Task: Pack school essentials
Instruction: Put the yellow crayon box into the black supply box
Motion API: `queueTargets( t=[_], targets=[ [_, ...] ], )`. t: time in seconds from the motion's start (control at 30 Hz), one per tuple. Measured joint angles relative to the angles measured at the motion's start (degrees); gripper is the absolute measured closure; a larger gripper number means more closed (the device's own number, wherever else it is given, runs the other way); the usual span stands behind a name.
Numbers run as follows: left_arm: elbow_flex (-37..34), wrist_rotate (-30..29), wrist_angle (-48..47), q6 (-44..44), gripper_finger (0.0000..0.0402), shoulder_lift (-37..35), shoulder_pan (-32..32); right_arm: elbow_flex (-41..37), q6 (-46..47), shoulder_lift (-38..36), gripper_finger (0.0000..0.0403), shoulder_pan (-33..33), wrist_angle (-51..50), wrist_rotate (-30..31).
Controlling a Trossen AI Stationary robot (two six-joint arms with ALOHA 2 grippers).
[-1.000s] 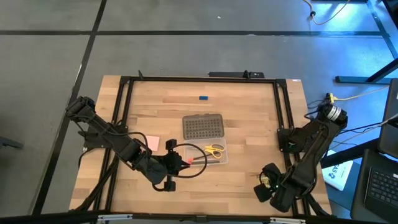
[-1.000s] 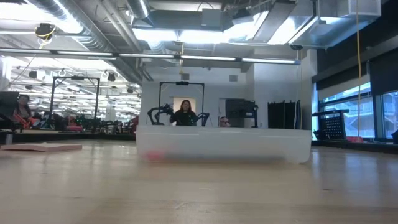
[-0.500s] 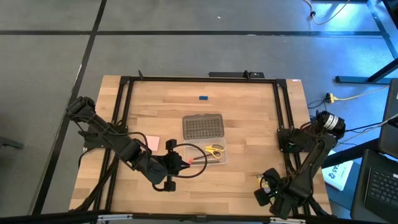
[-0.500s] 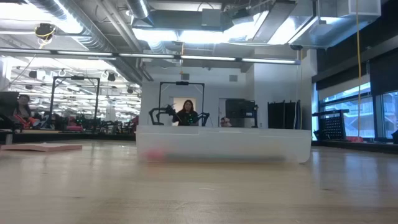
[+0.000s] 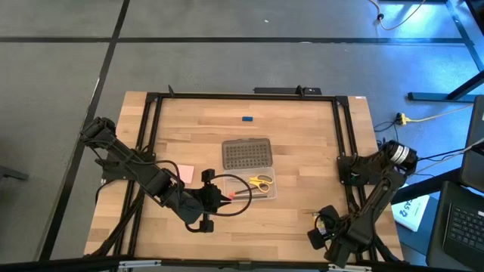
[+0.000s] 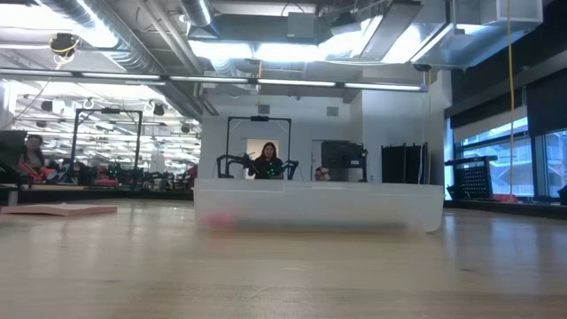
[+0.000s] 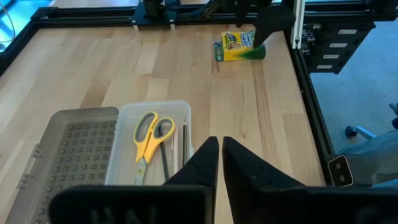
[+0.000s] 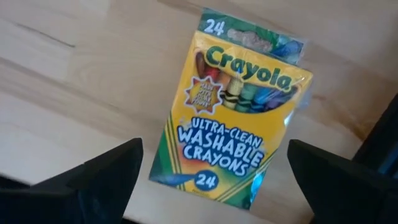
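Note:
The green-and-yellow crayon box [image 8: 233, 118] lies flat on the table near its near right corner. My right gripper [image 8: 212, 149] hangs over it, pointing down and open, one finger on each side of the box without touching. The high view shows this gripper [image 5: 325, 228] covering most of the box. The clear case [image 5: 255, 186] at the table's middle holds the yellow-handled scissors [image 7: 149, 134] and thin pencils [image 7: 185, 140]. My left gripper [image 7: 219, 155] hovers shut over the case's near left end, with nothing in it. A pink pad [image 5: 184, 173] and a blue block [image 5: 246, 119] lie on the table.
The grey dotted lid [image 5: 246, 153] lies just beyond the case. A black frame [image 5: 342, 136] runs along the table's sides and far edge. Bare wood lies between the case and the crayon box [image 7: 239, 46]. People and other robot stations show in the room behind.
My right arm has sunk toward the crayon box at the table's near right. My left arm has kept still.

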Motion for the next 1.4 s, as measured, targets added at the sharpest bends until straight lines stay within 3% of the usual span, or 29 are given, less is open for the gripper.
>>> queueTargets(
  t=[0.43, 0.93, 1.4],
  targets=[
    [0.00, -0.02, -0.02, 0.00, 0.0401, 0.00, 0.02, 0.00, 0.08, 1.61, 0.0003, 0.09, -0.53, -0.31],
    [0.00, -0.01, -0.01, 0.00, 0.0378, 0.00, 0.02, 0.00, -0.02, 4.67, 0.0003, 0.11, 0.30, -0.32],
    [0.00, -0.02, -0.02, 0.00, 0.0395, 0.00, 0.01, 0.00, -6.53, 6.44, 0.0003, 0.13, 1.31, 1.58]
  ],
)
